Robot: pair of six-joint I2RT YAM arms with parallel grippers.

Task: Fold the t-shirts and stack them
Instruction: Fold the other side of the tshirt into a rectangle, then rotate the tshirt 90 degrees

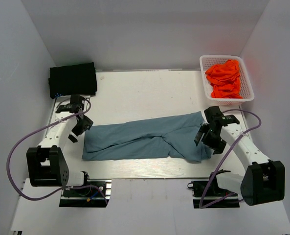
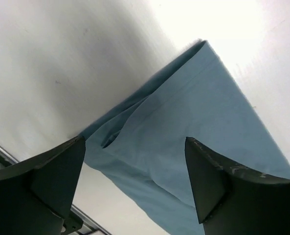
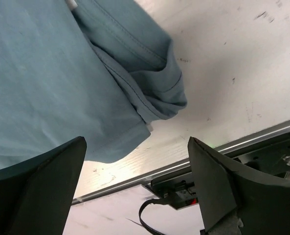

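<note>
Bright, even overhead light, with glare washing out the table (image 2: 262, 29) in the left wrist view.

White table (image 1: 135, 93), pale and scuffed. Carries 1 slate-blue t-shirt (image 1: 145, 139) spread lengthwise across the near middle, 1 folded black t-shirt pile (image 1: 72, 79) at the far-left corner, 1 white lattice basket (image 1: 230, 100) at the far-right corner.
</note>
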